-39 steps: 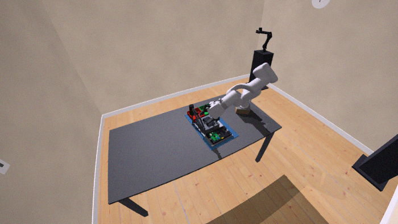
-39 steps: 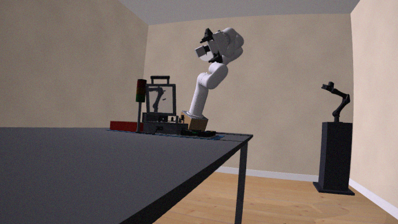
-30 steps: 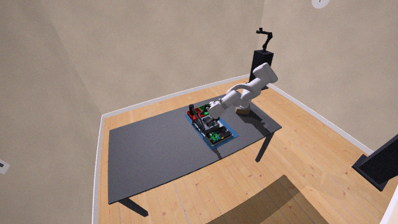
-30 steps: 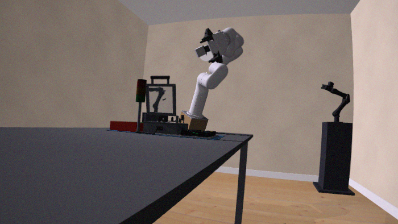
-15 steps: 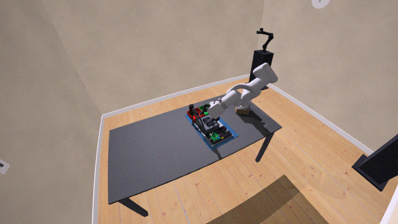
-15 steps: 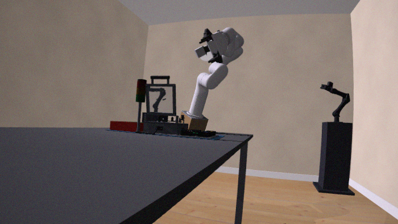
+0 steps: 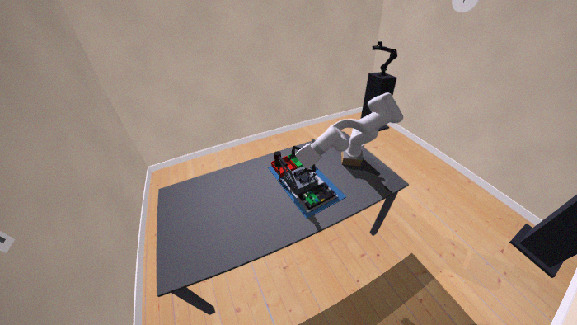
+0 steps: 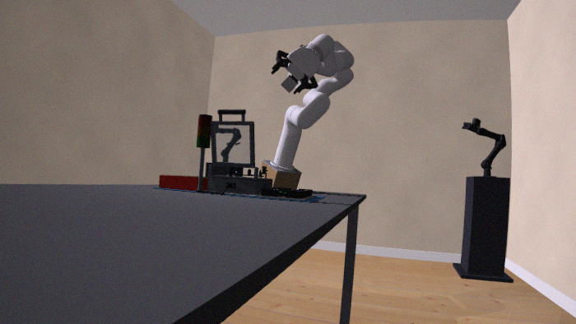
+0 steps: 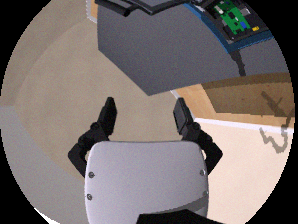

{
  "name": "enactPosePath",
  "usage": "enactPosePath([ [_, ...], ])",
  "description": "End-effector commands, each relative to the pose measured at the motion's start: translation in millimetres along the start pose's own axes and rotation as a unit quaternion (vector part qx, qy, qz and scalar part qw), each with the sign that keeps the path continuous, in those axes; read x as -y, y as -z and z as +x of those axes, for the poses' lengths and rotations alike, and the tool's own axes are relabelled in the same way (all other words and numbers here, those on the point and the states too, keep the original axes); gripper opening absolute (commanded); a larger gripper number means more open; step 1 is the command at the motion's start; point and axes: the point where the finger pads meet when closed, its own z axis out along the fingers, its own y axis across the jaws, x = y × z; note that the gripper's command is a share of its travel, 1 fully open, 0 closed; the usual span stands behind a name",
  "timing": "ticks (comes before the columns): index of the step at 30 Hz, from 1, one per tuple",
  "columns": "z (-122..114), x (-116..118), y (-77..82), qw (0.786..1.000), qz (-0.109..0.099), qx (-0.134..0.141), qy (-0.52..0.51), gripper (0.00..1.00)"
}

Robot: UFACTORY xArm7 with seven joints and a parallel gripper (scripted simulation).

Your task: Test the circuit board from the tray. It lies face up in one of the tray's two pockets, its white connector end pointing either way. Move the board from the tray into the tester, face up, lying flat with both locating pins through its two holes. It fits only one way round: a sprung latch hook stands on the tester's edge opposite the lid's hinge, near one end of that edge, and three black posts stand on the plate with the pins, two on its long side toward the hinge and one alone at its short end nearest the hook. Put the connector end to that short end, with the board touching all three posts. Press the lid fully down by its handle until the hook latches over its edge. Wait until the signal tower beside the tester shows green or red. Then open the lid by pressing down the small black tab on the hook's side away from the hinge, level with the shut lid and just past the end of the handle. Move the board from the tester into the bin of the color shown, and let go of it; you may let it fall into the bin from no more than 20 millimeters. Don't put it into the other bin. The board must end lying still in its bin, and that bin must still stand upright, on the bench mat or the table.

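One dark worktop (image 7: 231, 231) carries everything, and one white arm (image 8: 306, 111) rises from a wooden block (image 8: 288, 178) at its far right end. On one blue mat (image 7: 339, 194) stand one tester (image 8: 234, 182) with its clear lid (image 8: 232, 141) upright, one tray (image 7: 327, 193) just to the right of it, two bins, one red (image 8: 177, 182) and one green (image 7: 296, 162), and one signal tower (image 8: 203, 131) at the tester's left. One green circuit board (image 9: 232, 18) lies in the tray. The jaws (image 8: 293, 74) hang high over the tester, spread to their full width with nothing between them; two black fingers show in the wrist view. The board is well apart from the jaws, far below them and toward the right, flat in its pocket.
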Motion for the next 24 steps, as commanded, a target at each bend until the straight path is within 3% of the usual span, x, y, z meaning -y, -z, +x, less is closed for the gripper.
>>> enactPosePath([
  [1, 13, 7, -1.8, 0.996, -0.007, -0.033, -0.077, 1.00],
  [10, 38, 11, -3.5, 0.971, -0.021, -0.088, -0.222, 1.00],
  [12, 38, 11, -3.5, 0.971, -0.021, -0.088, -0.222, 1.00],
  [13, 46, 11, -3.2, 0.958, -0.024, -0.105, -0.267, 1.00],
  [24, 70, 6, 1.0, 0.890, -0.032, -0.168, -0.423, 1.00],
])
